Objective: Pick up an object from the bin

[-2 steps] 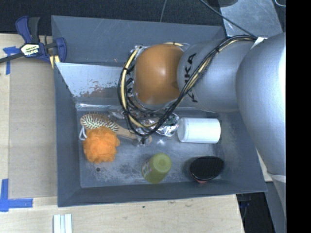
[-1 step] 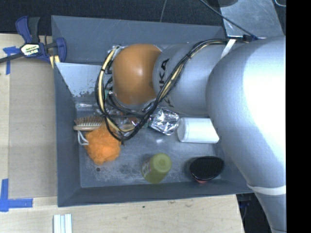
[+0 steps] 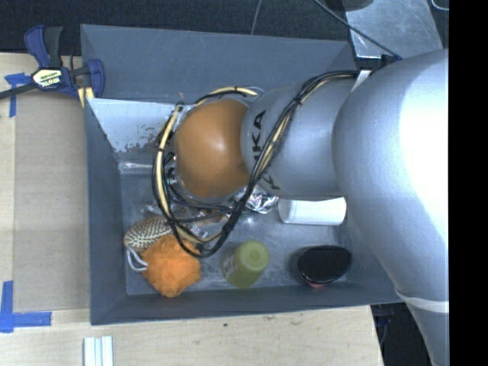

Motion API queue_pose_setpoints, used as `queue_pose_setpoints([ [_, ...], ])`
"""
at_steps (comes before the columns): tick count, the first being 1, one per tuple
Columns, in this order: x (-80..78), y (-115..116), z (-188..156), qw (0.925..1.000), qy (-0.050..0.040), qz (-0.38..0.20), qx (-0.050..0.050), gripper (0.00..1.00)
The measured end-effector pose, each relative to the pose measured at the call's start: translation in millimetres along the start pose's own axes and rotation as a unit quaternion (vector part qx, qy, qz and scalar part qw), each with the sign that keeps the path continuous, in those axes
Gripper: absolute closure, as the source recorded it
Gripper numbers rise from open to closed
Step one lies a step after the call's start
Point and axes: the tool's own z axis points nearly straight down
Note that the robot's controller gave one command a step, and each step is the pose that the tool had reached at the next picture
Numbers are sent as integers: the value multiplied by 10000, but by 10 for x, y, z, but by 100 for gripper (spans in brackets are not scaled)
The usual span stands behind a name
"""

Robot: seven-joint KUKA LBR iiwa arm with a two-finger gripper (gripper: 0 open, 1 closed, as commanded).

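An orange fuzzy lump [image 3: 169, 269] lies at the bin's front left. Just behind it and touching it is a beige woven, scaly-looking thing [image 3: 146, 233]. An olive-green cylinder [image 3: 245, 263] stands to the right of the orange lump, near the front wall. A crumpled piece of silver foil [image 3: 263, 201] pokes out from under the arm in the middle of the bin. These things ring the spot where the arm's wrist comes down.
A white tube [image 3: 311, 210] lies on its side at the right, half under the arm. A black round lid with a red edge [image 3: 324, 265] sits at the front right. The arm and its orange dome with cables cover the bin's middle and right.
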Motion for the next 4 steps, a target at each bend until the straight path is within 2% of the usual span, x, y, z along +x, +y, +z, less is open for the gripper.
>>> queue_pose_setpoints([
  [1,667,-266,-8,9999,-16,118,15,0],
  [2,1007,-137,-15,9999,-35,147,20,0],
  [3,987,-144,-19,9999,-48,141,28,100],
  [4,994,-140,-13,9999,-40,138,24,0],
])
